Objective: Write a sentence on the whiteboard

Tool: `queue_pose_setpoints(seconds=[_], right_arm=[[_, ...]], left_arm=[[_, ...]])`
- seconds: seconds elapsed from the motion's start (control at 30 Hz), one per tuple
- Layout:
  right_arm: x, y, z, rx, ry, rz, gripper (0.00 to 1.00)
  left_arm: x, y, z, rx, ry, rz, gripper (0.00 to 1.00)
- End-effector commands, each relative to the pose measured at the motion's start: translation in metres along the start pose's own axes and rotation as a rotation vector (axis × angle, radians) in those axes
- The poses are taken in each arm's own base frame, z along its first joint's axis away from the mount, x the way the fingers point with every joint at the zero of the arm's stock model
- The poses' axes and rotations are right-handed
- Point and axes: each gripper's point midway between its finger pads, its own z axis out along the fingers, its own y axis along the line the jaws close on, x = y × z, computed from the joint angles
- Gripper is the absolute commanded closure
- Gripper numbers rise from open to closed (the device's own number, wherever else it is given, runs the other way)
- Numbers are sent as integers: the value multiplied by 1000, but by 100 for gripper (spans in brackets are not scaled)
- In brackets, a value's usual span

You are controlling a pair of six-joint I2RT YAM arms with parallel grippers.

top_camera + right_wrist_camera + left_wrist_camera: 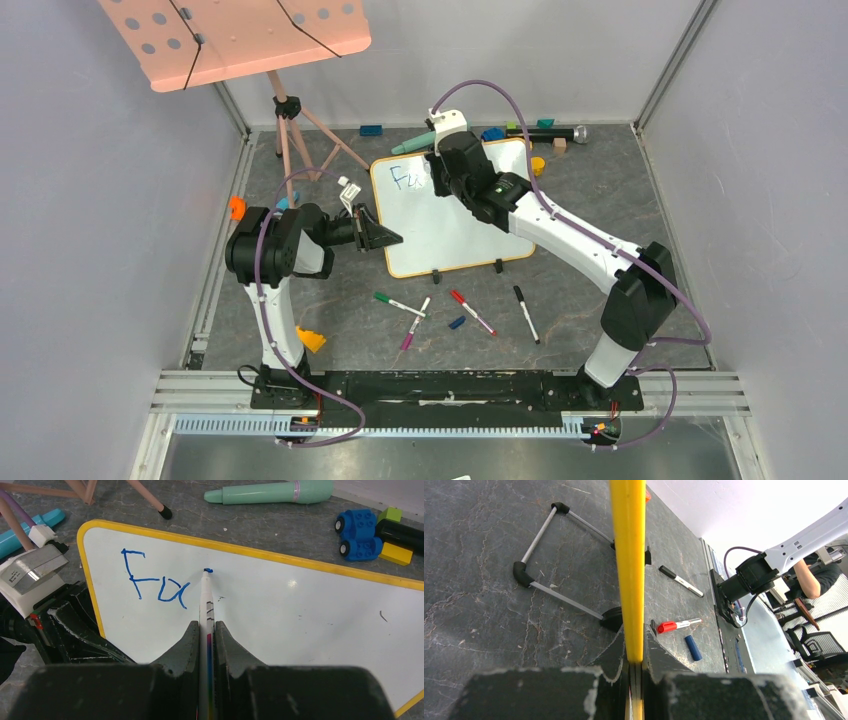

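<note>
we see dark marbled tabletop (680,200), grey walls (90,150), left gripper (388,238) pinching whiteboard (450,230), right gripper (207,630) clamping blue-tipped marker (206,592)

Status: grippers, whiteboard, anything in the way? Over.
Left gripper shut on whiteboard edge. Right gripper shut on marker, tip on board. Only "Fa" written. Loose pens off board.

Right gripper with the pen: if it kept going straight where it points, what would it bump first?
The whiteboard. The right gripper is shut on a blue marker aimed at the white surface beside the blue letters; the tip looks on or almost on it, though depth is unclear.
</note>
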Motion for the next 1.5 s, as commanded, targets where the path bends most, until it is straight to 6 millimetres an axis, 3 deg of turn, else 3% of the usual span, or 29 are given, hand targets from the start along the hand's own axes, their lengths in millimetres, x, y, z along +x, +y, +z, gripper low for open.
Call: queue_pose_setpoints(seconds=[0.0, 0.2, 0.5, 0.93, 1.3, 1.47], right_arm=[[-19, -2, -8, -11, -56, 14, 100], [-24, -1, -19, -40, -89, 26, 100], [-12, -1, -24, -59, -86, 27, 100], [-2, -3, -7, -20, -28, -6, 100], [32, -4, -17, -48, 7, 27, 100], [34, -3, -21, -61, 0, 42, 100]], left_arm=[[-4, -12, 1, 72, 23, 218, 98], [-4, -13, 1, 72, 23, 218, 98], [-4, -12, 1, 72, 24, 216, 98], [-4, -13, 2, 73, 24, 217, 98], [-4, -12, 1, 73, 24, 219, 98], [-5, -13, 1, 73, 24, 219, 98]])
